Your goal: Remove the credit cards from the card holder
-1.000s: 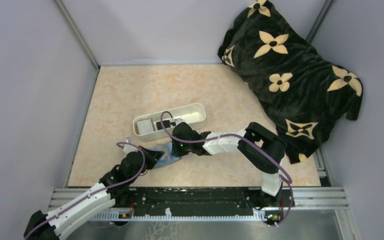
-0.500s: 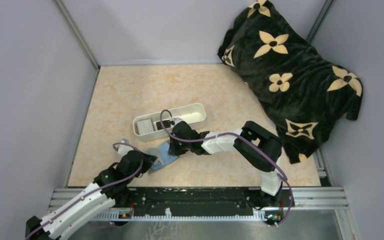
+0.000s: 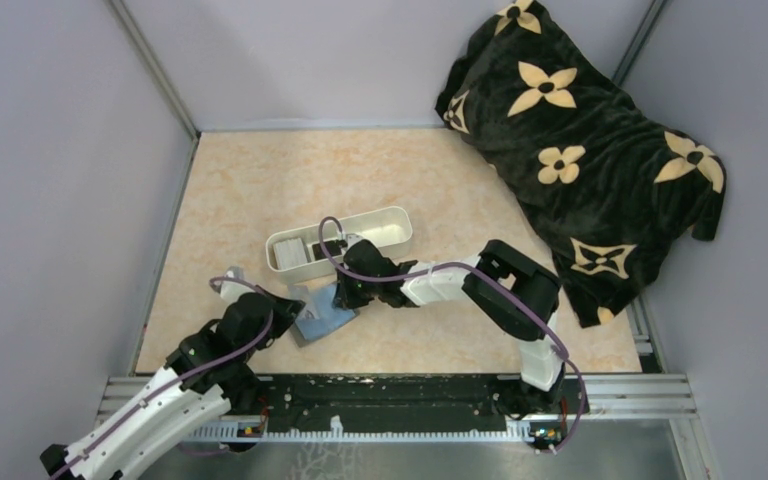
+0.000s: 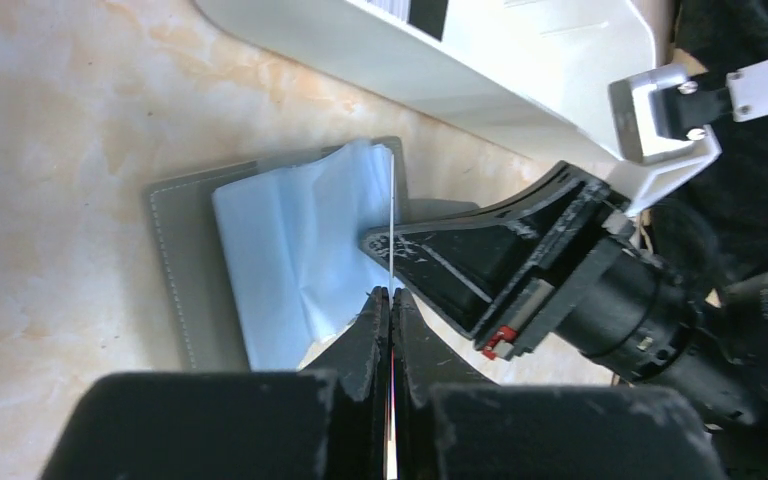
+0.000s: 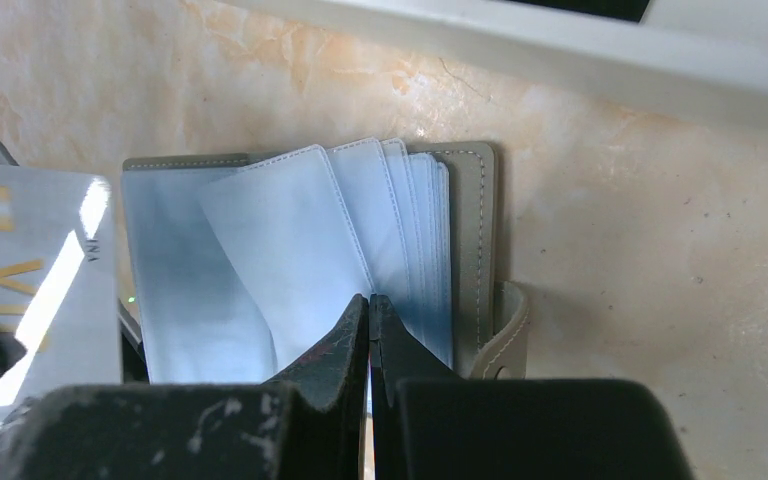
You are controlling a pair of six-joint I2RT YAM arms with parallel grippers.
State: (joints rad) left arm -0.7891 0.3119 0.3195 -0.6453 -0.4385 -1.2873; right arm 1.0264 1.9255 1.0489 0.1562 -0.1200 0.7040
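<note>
**Both pincers shut at the open card holder**

- Top view: the card holder (image 3: 325, 316) lies open on the marbled beige desk (image 3: 260, 190). It sits just on the near side of the white oblong tray (image 3: 385, 228), between my two arms. Detail is too small to read there.
- Left wrist view: my left pincer (image 4: 390, 297) is clamped on a pale credit card (image 4: 392, 215). The card shows edge-on, a thin white line standing over the blue-grey pockets.
- Right wrist view: only here does the card's face show. It is silvery and glossy, with gold letters "VI" and the rest cut off. The smaller print is unreadable.
- Right wrist view: my right pincer (image 5: 368, 300) is closed on a clear pocket leaf of the holder. The leaves are fanned, and the grey cover has stitched edges and a curled strap.
- Far right corner: a black plush blanket (image 3: 580, 140) with cream flowers.
</note>
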